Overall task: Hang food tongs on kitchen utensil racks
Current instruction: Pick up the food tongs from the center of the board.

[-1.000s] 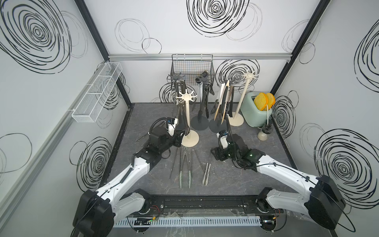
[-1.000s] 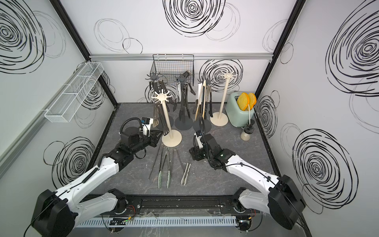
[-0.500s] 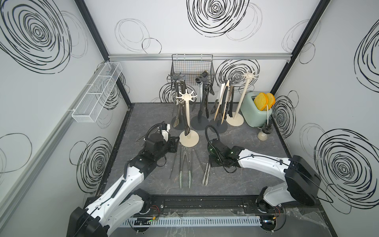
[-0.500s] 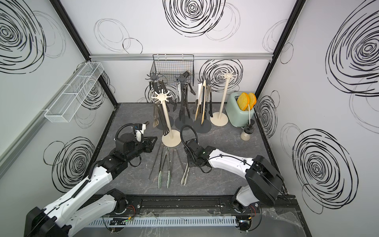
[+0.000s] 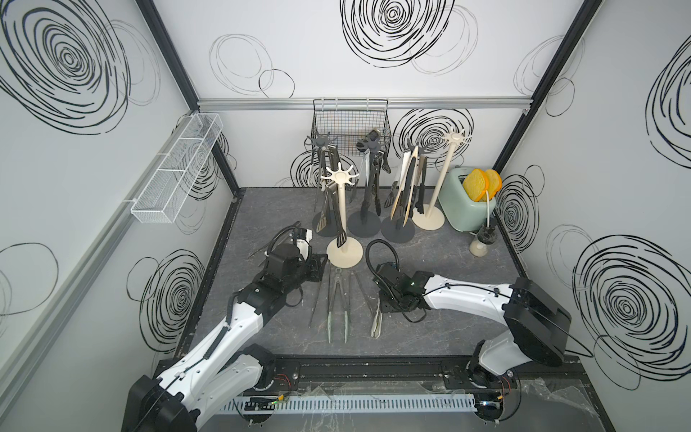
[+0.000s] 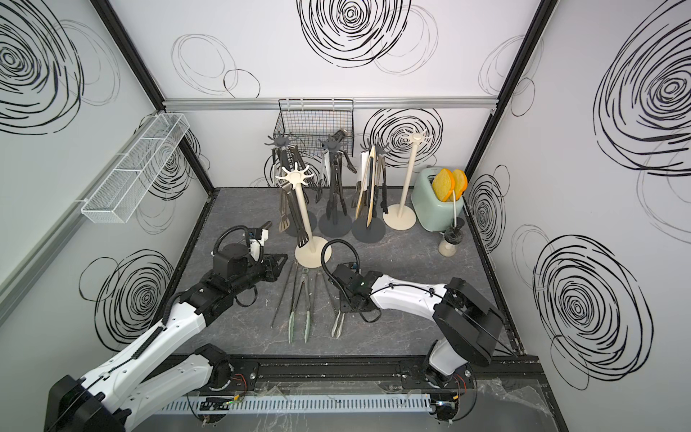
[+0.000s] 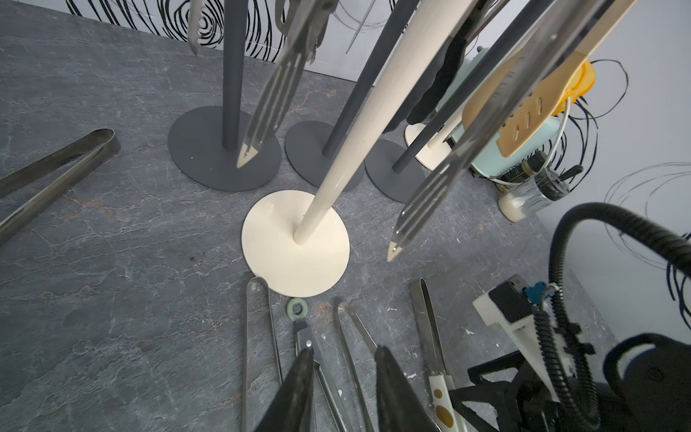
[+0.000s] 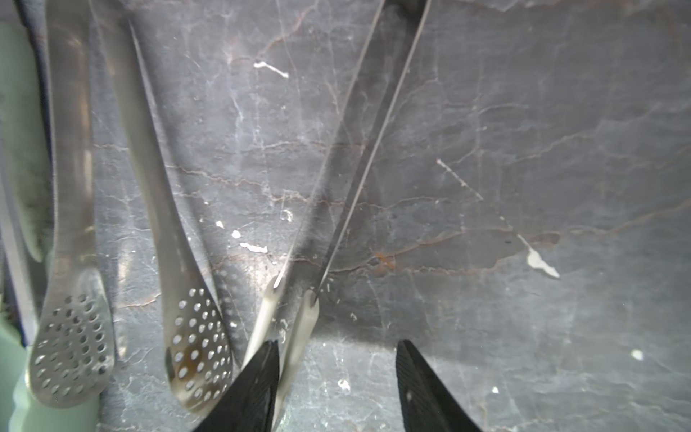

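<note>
Tongs, white-tipped (image 8: 295, 325): flat on counter (image 5: 448, 247), right-hand end of the loose front row. Right jaws stand moderately wide astride the tip end, one finger (image 8: 258, 381) just beside it, not yet clamped. Step in hand, by judgement: pickup. Next move calls for a square close, then a lift clear of the perforated steel tongs (image 8: 194, 348) alongside. Left jaws narrow, holding nothing, near the hinge end of the green-tipped tongs (image 5: 336, 303). Beyond: near cream rack (image 5: 341, 209), tongs hung; far cream rack (image 5: 444, 175), hooks look free
</note>
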